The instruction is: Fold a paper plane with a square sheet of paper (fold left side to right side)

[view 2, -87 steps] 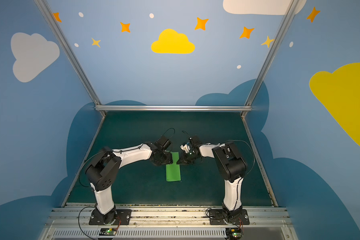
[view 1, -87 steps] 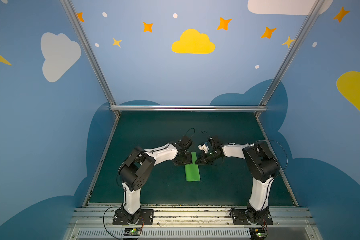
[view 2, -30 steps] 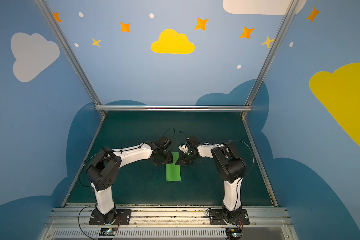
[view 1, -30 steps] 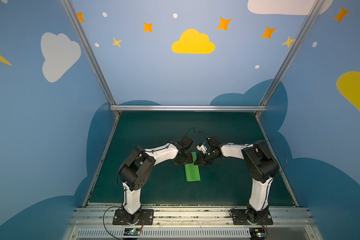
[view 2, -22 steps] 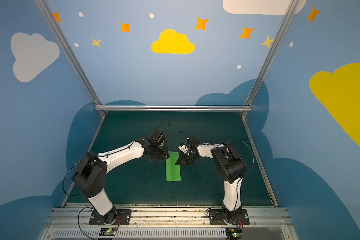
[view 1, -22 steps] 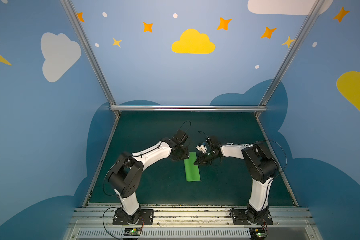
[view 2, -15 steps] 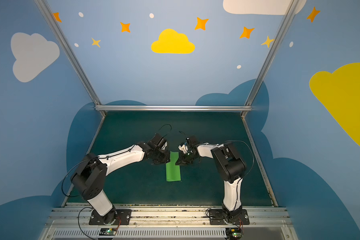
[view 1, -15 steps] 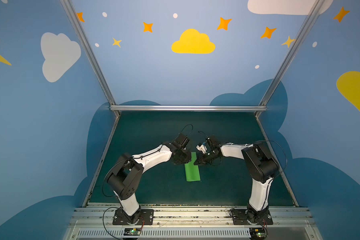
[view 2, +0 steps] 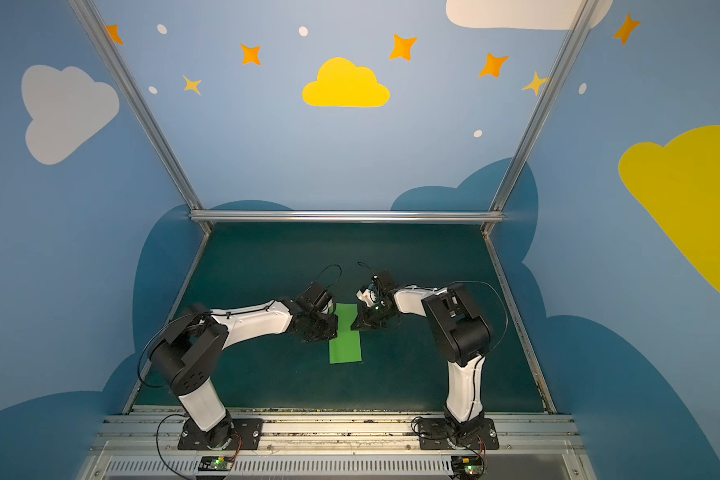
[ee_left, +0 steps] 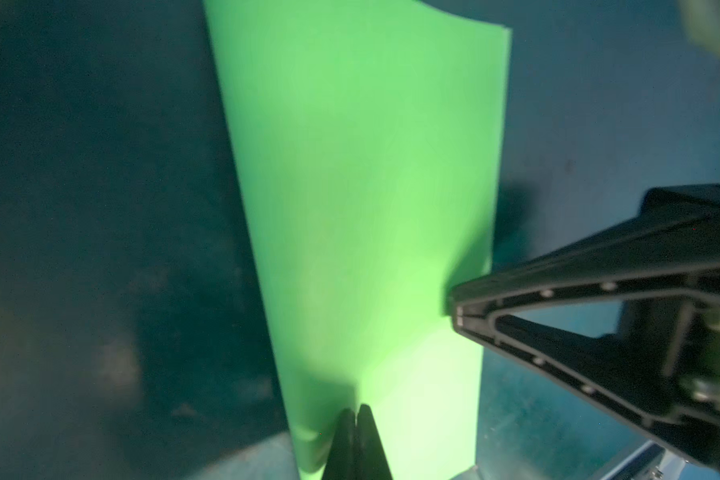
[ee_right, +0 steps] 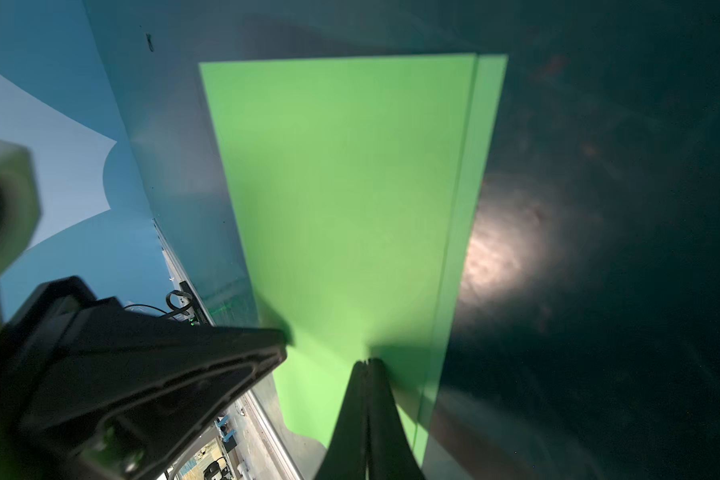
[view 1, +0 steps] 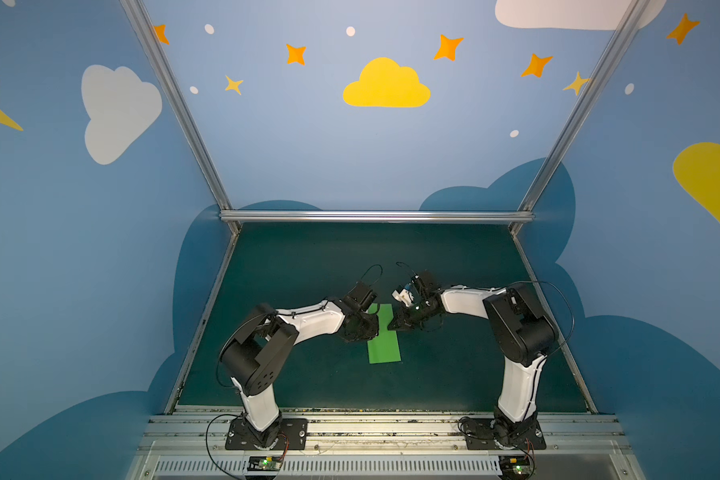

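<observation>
Left arm (view 1: 308,320), right arm (view 1: 466,301): white link shells, black joint housings. Thin black cable (view 1: 374,266) at each wrist. Black base plates (view 1: 296,434), bolted. Right pincer (ee_left: 458,309): black tapered fingers, triangular cut-outs, small screws.

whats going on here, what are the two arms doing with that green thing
Two robot arms are folding a bright green sheet of paper on the dark teal mat. It lies flat as a narrow rectangle, and a thin strip of the lower layer shows along one long edge. The left gripper and right gripper each have their jaws shut, tips down on the paper from opposite long sides, apparently pressing it flat. No plane shape yet.
</observation>
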Controlling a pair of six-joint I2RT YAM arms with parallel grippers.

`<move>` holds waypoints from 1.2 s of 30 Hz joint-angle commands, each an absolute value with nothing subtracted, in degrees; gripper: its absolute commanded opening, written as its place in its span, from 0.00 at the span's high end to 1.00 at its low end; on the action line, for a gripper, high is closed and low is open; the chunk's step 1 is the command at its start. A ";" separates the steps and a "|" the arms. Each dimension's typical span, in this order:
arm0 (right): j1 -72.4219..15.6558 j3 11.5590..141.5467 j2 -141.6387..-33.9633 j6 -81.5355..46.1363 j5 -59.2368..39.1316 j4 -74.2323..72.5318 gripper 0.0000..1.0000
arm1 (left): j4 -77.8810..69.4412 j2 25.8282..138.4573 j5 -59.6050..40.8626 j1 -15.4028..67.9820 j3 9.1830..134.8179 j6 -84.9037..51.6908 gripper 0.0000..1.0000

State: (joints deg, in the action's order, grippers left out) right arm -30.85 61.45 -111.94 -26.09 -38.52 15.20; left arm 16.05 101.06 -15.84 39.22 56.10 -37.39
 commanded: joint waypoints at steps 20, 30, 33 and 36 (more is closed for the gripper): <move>-31.03 59.33 -114.20 -23.88 -29.09 22.41 1.00 | 15.93 95.79 -16.21 35.54 56.68 -34.87 0.96; -31.05 59.39 -114.80 -23.33 -28.29 22.95 1.00 | 16.55 104.89 -17.75 34.45 63.20 -31.70 0.96; -31.06 59.41 -115.00 -23.28 -28.10 22.85 1.00 | 15.76 105.54 -17.14 33.09 61.40 -31.39 0.96; -31.05 59.24 -115.07 -23.35 -28.10 22.76 1.00 | 15.16 105.26 -17.24 31.61 58.95 -31.19 0.96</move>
State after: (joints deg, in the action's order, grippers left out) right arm -30.85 61.49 -111.94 -24.29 -38.06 16.19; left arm 14.46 105.45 -17.52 33.06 60.38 -32.64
